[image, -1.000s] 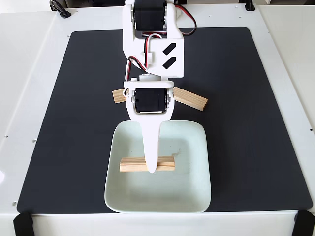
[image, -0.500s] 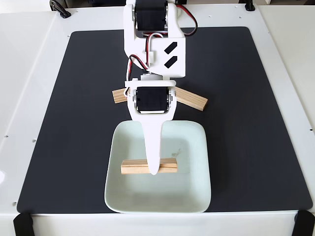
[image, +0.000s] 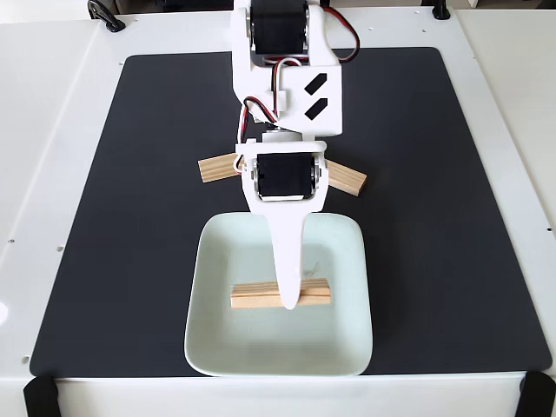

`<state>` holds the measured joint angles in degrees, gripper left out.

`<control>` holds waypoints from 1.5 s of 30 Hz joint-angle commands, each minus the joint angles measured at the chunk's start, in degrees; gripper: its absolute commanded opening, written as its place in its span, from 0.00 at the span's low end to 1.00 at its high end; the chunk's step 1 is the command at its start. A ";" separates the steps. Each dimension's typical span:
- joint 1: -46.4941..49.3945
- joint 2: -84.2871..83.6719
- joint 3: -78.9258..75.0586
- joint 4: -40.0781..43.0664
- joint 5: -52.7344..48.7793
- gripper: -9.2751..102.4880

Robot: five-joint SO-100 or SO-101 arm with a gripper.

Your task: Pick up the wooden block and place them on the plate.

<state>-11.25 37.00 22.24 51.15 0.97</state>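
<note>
- A wooden block (image: pixel 281 294) is being held crosswise within the outline of the plate (image: pixel 217 347) in the fixed view, between the fingertips of the end effector (image: pixel 288 300), which is crossing the block's middle from above.
- The end effector is pointing down over the plate; its fingers are overlapping from this angle, but it is still holding the block.
- The step in hand appears to be the placing of this block: it is being held within the dish's outline, near the centre, but whether it is resting on the plate's floor yet cannot be told.
- If so, the next move is calling for a clean release and a straight lift, so the block is not dragged or tipped over the rim, followed by a reach back for another piece.
- Two more blocks are waiting behind the end effector, near its wrist: one block (image: pixel 217 167) to the wrist's left in the view, and an angled block (image: pixel 345 179) to its right, both partly hidden by the arm (image: pixel 291 87).
- Both are lying on the black mat (image: pixel 434 217) just beyond the plate's far rim, so the arm's own body is standing over the next pick.
- The mat is covering the white worktop (image: pixel 52 130).
</note>
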 commanded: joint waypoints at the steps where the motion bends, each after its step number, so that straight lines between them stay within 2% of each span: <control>1: -0.09 1.58 -1.85 -0.35 0.53 0.44; 3: -0.09 1.41 -1.76 -0.35 0.53 0.55; 5: -0.09 1.32 -1.76 -0.35 0.53 0.61; 13: -0.09 1.67 -1.67 -0.26 0.35 0.62; 15: -0.09 1.93 -1.58 0.18 0.44 0.57; 16: -0.09 2.02 -1.58 1.14 0.44 0.51; 21: -0.09 3.69 -1.67 3.08 0.53 0.06; 23: -0.09 4.31 -1.58 4.13 3.16 0.11; 26: 0.00 6.06 -1.58 4.57 8.26 0.07; 31: 0.00 11.16 2.11 4.66 8.70 0.08; 36: -0.09 27.07 21.88 3.87 7.82 0.08; 45: 0.09 59.06 62.84 4.57 -3.96 0.08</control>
<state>-11.34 85.08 74.97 55.55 0.88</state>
